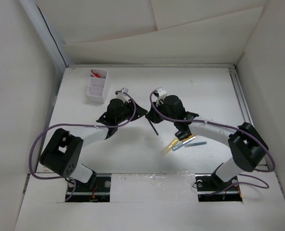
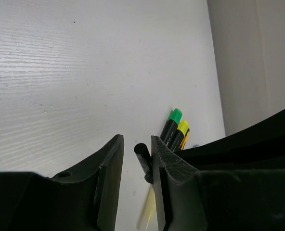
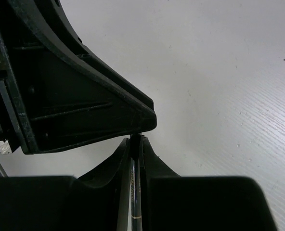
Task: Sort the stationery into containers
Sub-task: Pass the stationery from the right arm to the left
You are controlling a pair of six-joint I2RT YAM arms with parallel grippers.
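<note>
Far left on surface (image 1: 133, 77): white box (image 1: 95, 99), one red pen (image 1: 98, 73) in far slot, other slots look bare. Middle: left jaws a bit apart, black pen (image 2: 142, 156) between them, touching one side, not squeezed. Right jaws clamped tight on thin black pen, same one it seems. Right side: yellow pen (image 1: 170, 146), grey pen (image 1: 181, 143), blue pen (image 1: 196, 143), green-cap marker (image 2: 172, 122), yellow-cap marker (image 2: 183, 131) lie loose near each other. Looks like one sorted, most left to go.
</note>
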